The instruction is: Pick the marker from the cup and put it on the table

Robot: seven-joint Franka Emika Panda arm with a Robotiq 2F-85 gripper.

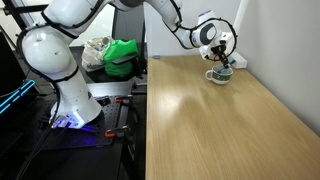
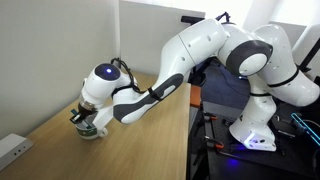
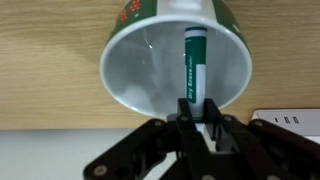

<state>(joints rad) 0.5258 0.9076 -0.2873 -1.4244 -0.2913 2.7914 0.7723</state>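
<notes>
The white cup (image 3: 150,70) with green and red markings on its outside fills the wrist view from above. A dark green marker (image 3: 192,62) with white lettering stands inside it, leaning on the rim. My gripper (image 3: 195,118) is right over the cup and its fingers are shut on the marker's near end. In both exterior views the gripper (image 1: 222,60) (image 2: 84,117) hangs directly over the cup (image 1: 219,76) (image 2: 90,131), which sits on the light wood table (image 1: 215,125) (image 2: 140,140) near the wall. The marker itself is hidden in those views.
A white box with ports lies on the table beside the cup. A dark bench with green cloth (image 1: 122,58) stands beyond the table's edge, next to the robot base (image 1: 70,100). A white wall runs along the table's far side.
</notes>
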